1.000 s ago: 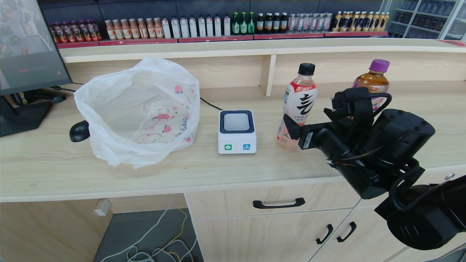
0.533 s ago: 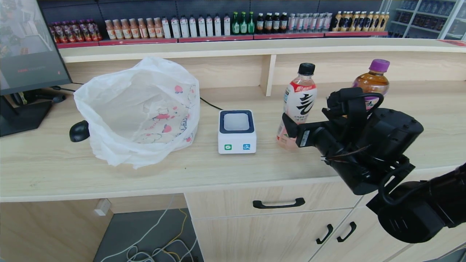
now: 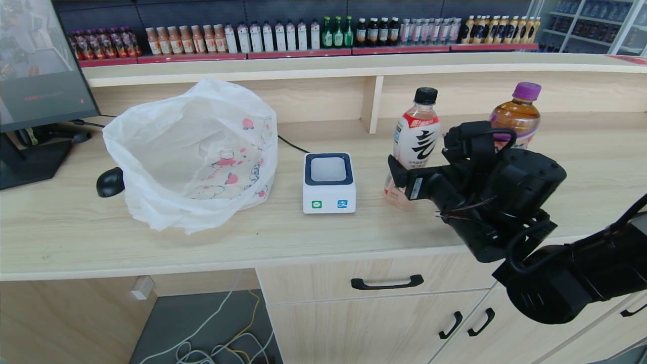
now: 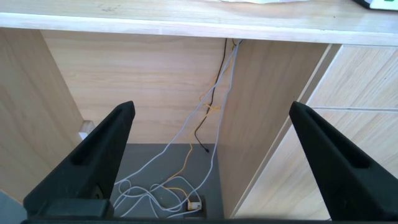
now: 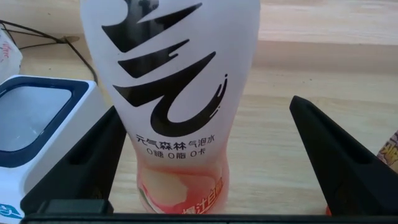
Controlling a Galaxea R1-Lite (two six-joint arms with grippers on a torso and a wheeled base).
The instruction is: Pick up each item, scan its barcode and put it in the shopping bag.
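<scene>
Black right gripper [image 5: 205,124], jaws spread wide, flanks the pink bottle [image 3: 417,136] standing upright on the counter [image 3: 252,232] just beside the scanner [image 3: 329,182]; it looks best to ease in level and close mid-label, leaving the barcode uncovered.

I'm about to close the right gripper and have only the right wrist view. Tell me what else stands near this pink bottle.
Observer: A purple-capped brown bottle stands farther back on the counter, to the pink bottle's right, apart from it.
Operator: Give me the shopping bag's position.
Observer: The shopping bag sits open beside the scanner, toward the robot's left.
Operator: Report the left gripper.
Observer: The left gripper hangs open in front of the counter, higher than its top, above loose cables on the floor.
</scene>
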